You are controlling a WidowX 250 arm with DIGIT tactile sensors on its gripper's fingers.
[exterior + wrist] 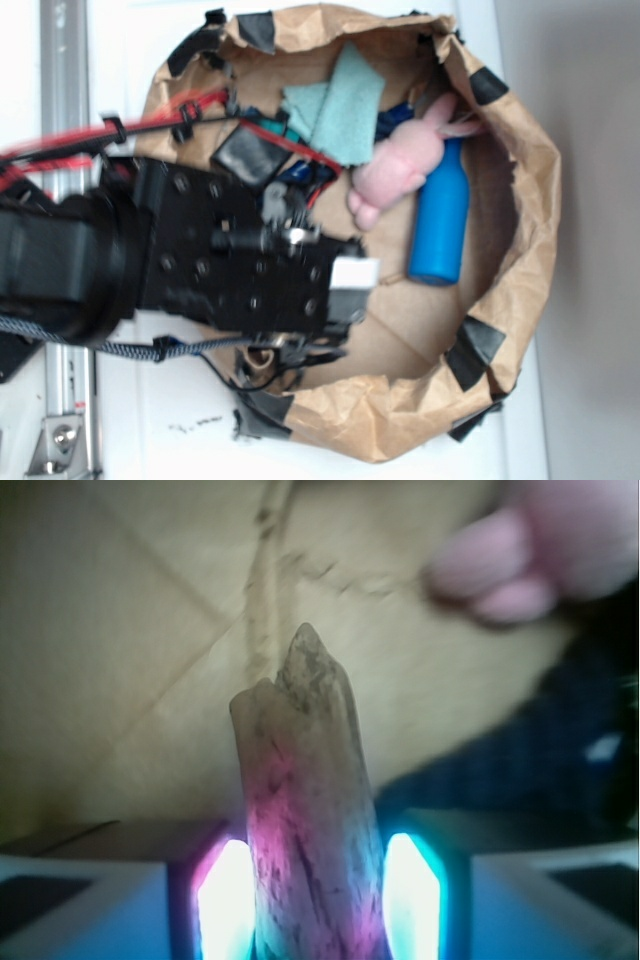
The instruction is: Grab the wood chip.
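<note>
- The wrist view looks down between the two glowing pads of the tool (pixel 315 900), one pad (pixel 222 905) lit pink-white and the other lit teal.
- The wood chip (pixel 305 810) stands pinched between those pads, a rough tan-brown sliver with dark grain lines, its pointed end reaching out beyond the tool's tip.
- The chip touches both pads and is tinted pink low down by their light.
- Past the chip's tip lies creased brown paper (pixel 130 650), blurred, so it cannot be told whether the chip touches it.
- Ahead of the tool and to one side, a soft pink shape (pixel 520 560) shows at the edge of the wrist view, with something dark blue beneath it.
- In the exterior view the black robot arm (pixel 200 250) reaches into a crumpled brown paper nest (pixel 520 250) edged with black tape, resting on a white surface (pixel 150 420).
- The tool (pixel 355 275) shows there as a white tip at the arm's end; the chip cannot be made out in this view.
- Just beyond the tool's tip stands a blue bottle (pixel 440 225), lying flat.
- Beside the bottle, near the tool, lies a pink plush rabbit (pixel 405 160).
- Farther off, past the rabbit, are teal cloths (pixel 340 105) and a black square pad (pixel 250 155) next to the arm.
</note>
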